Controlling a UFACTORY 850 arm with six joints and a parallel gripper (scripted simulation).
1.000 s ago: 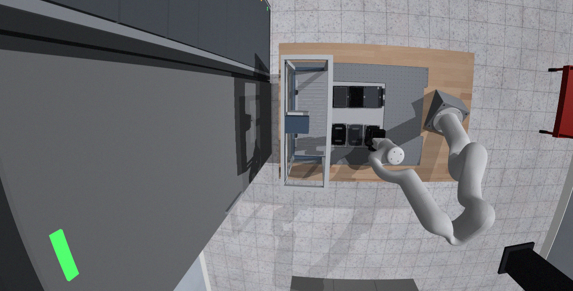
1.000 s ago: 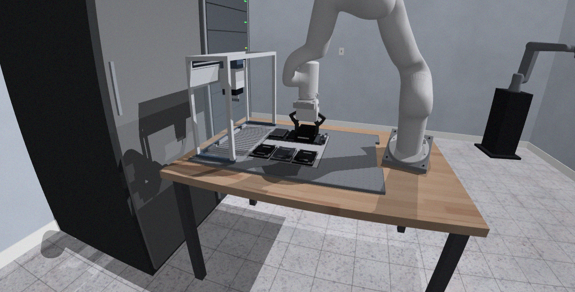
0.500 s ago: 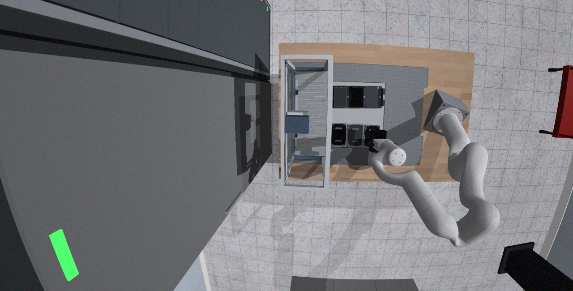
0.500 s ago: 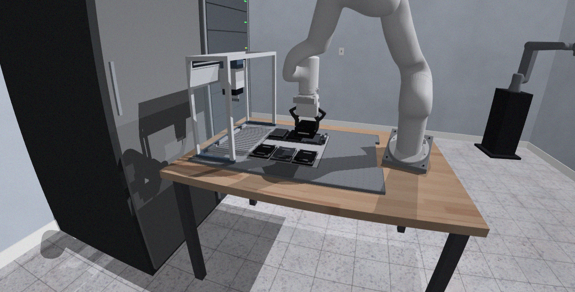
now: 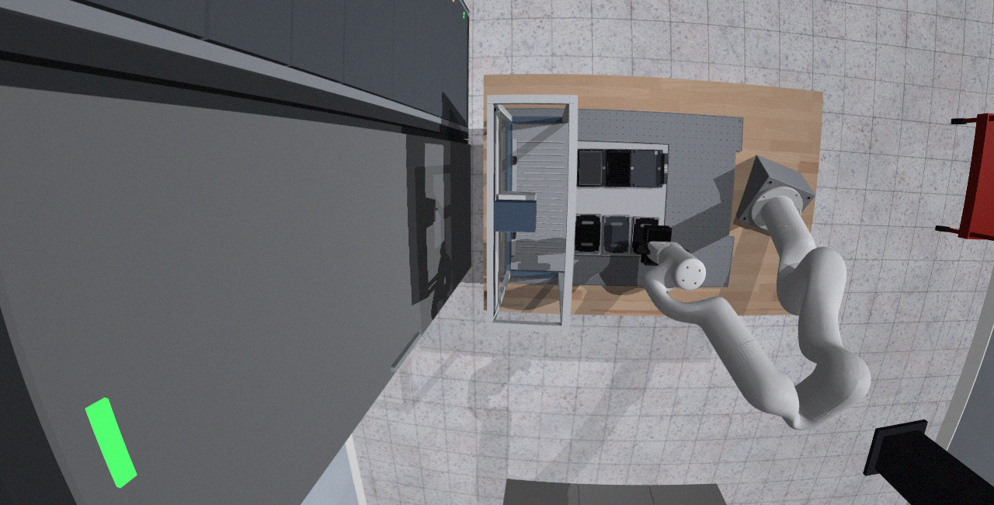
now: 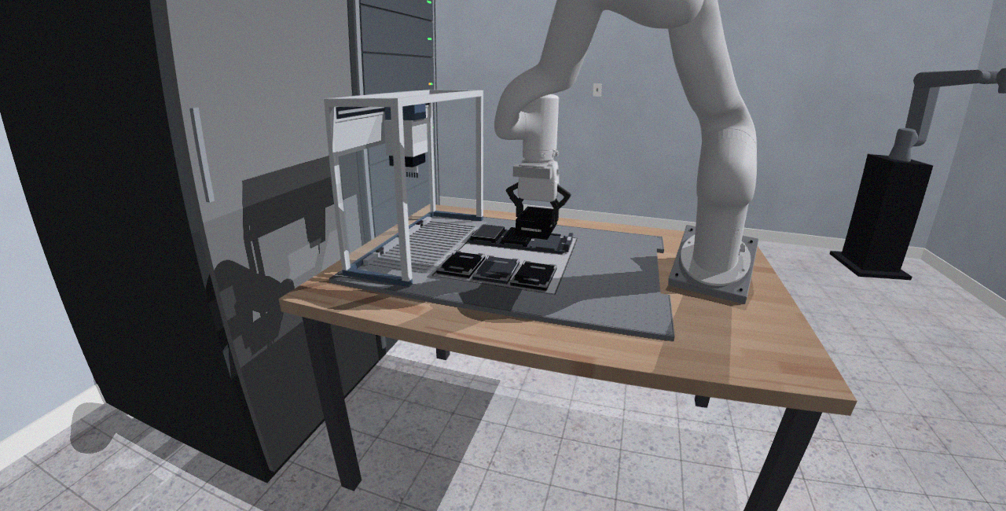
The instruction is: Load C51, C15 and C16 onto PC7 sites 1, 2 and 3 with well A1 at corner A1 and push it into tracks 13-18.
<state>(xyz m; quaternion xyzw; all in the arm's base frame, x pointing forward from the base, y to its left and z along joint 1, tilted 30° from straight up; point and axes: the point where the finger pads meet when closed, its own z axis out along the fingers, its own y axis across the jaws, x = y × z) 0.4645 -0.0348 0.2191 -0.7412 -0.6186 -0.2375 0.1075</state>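
My gripper point(image 5: 651, 236) point(image 6: 537, 212) is shut on C51 point(image 6: 537, 221), a black deep-well block, gripping its two sides. It holds the block level in the air, above the apron and near nest S1 point(image 6: 534, 273). C16 point(image 5: 616, 233) point(image 6: 496, 268) lies in nest S2 and C15 point(image 5: 588, 233) point(image 6: 457, 263) in nest S3. The carrier PC7 point(image 5: 620, 168) point(image 6: 530, 241) lies loose on the apron on the far side of the nest row, its handle end towards the arm's base. The loading rails point(image 5: 542, 182) point(image 6: 429, 244) lie beyond, under the white frame.
The white instrument frame point(image 6: 401, 177) stands over the rails, with a pipetting head point(image 6: 411, 145) hanging under its top. The arm's base point(image 6: 714, 272) is bolted at the table's right. A dark cabinet stands to the left of the table.
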